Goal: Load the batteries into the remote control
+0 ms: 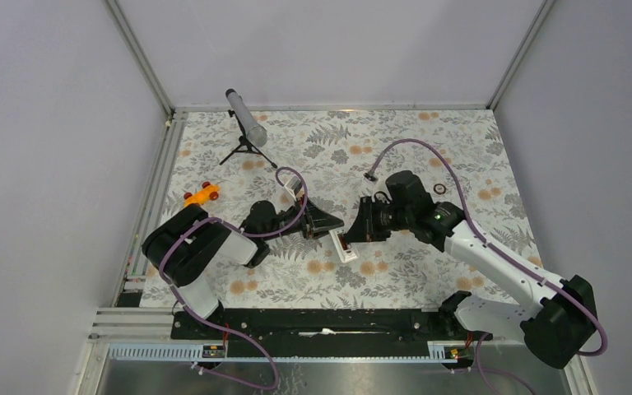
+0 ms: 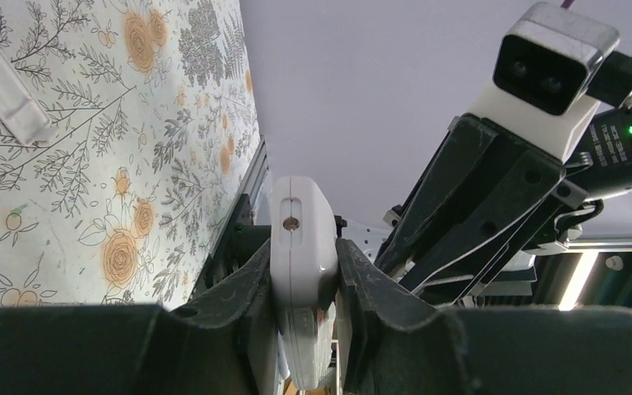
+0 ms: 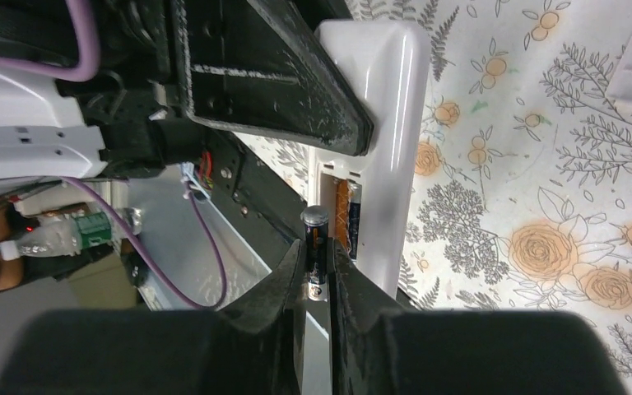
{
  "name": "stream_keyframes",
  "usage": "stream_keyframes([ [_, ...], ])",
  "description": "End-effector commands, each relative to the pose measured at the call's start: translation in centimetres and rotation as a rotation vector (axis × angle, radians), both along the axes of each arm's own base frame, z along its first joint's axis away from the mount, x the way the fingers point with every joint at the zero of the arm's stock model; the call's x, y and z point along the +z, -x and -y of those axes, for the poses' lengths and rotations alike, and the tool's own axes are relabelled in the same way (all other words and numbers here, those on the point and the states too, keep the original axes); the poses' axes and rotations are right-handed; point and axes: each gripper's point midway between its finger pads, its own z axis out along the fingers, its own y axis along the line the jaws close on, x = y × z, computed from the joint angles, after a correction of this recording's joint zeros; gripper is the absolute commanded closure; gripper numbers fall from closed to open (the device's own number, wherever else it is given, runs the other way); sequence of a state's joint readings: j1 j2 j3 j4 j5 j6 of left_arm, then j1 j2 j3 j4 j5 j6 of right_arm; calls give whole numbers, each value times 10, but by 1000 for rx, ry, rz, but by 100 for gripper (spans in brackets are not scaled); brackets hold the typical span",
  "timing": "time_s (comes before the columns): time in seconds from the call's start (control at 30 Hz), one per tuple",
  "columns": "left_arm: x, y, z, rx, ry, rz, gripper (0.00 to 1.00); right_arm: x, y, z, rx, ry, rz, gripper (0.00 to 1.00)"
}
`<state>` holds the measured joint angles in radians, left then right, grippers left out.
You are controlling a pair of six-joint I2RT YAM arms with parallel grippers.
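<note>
Left gripper (image 2: pixel 304 257) clamped on the remote control (image 2: pixel 300 218), steadying its open bay (image 3: pixel 344 216) — right gripper (image 3: pixel 317 258) pinches one battery (image 3: pixel 315 229) beside it for insertion.

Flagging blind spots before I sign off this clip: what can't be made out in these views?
1. Second battery: seen only in part. In the right wrist view, the right gripper and its held battery partly block the remote control compartment.
2. Top view: the held battery is too small to see.
3. Left wrist view: the left gripper hides the remote control's lower end.
</note>
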<state>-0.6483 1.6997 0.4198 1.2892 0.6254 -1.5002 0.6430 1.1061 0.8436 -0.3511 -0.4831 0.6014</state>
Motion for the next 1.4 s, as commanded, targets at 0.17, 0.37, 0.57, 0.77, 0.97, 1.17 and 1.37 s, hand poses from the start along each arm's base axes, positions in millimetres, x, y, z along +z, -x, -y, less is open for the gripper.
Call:
stream_keyframes([
  [0.17,24,-2,5,-13,48,102,100,3,0,-4,25,117,30,83],
  [0.37,25,-2,7,-17,36,119,100,-5,3,-10,46,129,10,83],
  [0.57,25,-2,7,-17,41,109,100,-6,0,-12,40,143,14,83],
  [0.77,26,-2,7,-17,59,103,100,-10,0,-12,40,156,0,79],
  [0.97,25,-3,7,-14,54,98,100,-7,-2,-12,30,151,9,70],
  [1.17,26,-3,7,-14,57,96,100,2,-5,-13,11,133,23,68],
  [1.37,31,-3,7,-12,76,88,100,31,-8,-15,-27,61,75,57],
])
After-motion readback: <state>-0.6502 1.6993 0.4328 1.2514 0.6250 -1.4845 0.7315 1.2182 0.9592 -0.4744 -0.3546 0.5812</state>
